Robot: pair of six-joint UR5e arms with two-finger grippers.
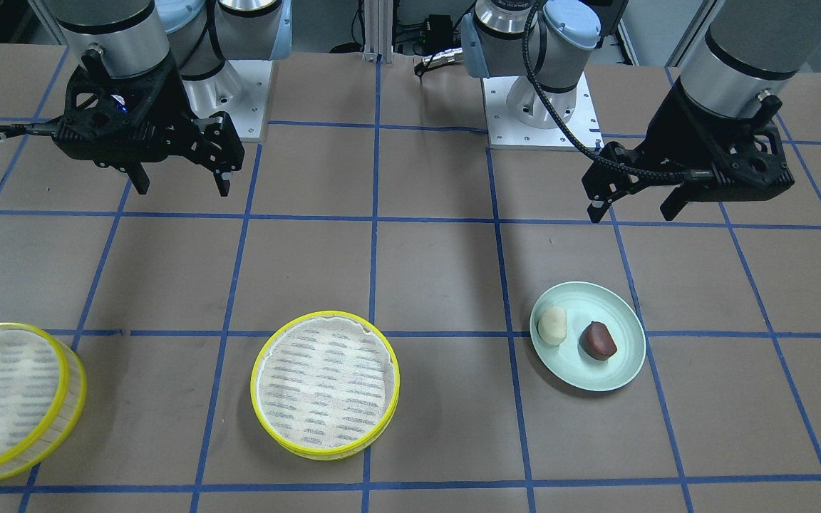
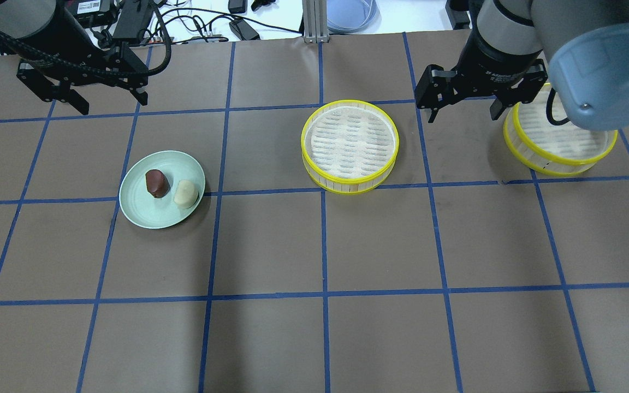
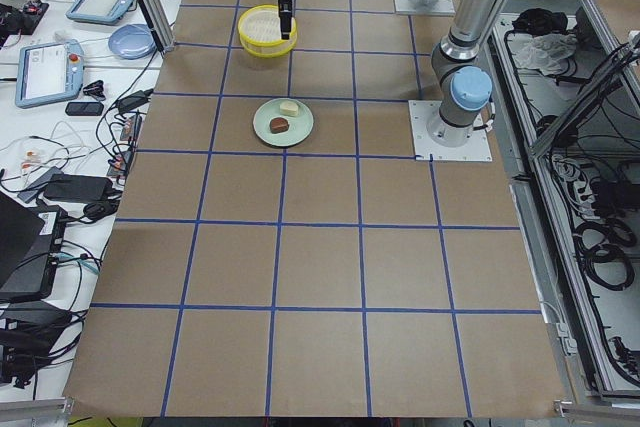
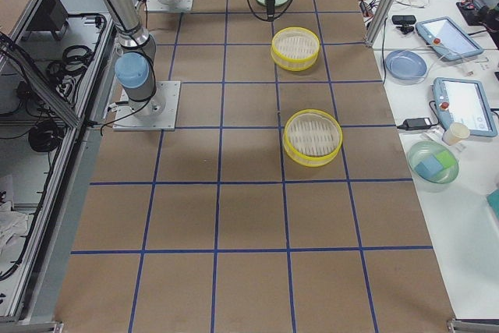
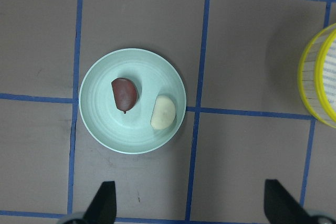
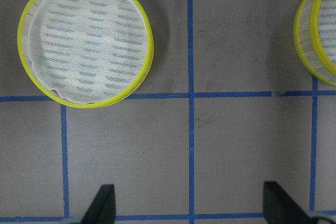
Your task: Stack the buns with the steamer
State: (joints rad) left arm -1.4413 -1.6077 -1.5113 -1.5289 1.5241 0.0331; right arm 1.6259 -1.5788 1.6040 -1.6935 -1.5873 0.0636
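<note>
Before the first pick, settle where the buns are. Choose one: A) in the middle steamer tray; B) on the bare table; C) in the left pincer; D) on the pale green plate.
D: the cream-white bun and the dark brown bun lie side by side on the pale green plate; the middle tray and the taller tray hold only liners.

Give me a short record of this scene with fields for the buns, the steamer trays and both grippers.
On the plate: cream bun and brown bun, side by side on green plate
Low tray: centre, empty
Taller tray: on robot's right, nothing seen inside
Left gripper: open, empty, raised near the plate
Right gripper: open, empty, raised between the two trays
</note>
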